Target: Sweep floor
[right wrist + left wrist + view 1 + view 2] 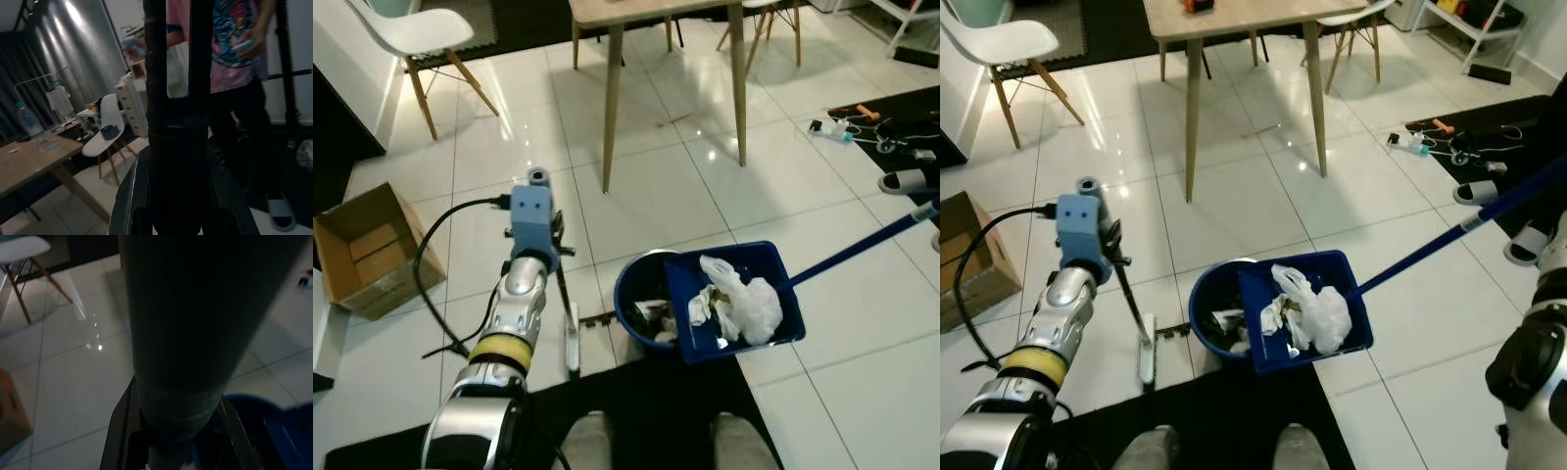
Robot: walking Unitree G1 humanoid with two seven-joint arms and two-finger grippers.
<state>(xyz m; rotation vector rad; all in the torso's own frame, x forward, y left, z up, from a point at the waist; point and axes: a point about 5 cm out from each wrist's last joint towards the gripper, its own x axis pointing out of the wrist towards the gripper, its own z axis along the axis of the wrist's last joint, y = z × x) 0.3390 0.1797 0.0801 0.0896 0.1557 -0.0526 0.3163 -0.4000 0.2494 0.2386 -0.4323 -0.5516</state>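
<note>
My left gripper (552, 245) is shut on the thin dark broom handle (565, 294). The broom's pale head (572, 348) rests on the white tiles just left of a round blue bin (628, 294). A blue dustpan (680, 294) is tilted over the bin's right side. It holds a crumpled white plastic bag (749, 305) and scraps. Its long blue handle (852, 250) rises to the right toward my right arm (1538, 362). In the right wrist view my right gripper (176, 196) is shut around that handle. In the left wrist view the broom handle (186, 333) sits between the black fingers (120, 431).
An open cardboard box (367, 250) stands on the left. A wooden table's legs (612, 108) and a white chair (416, 34) stand ahead. Small items (862, 122) and a slipper (906, 181) lie at the right. A person (234, 44) stands behind in the right wrist view.
</note>
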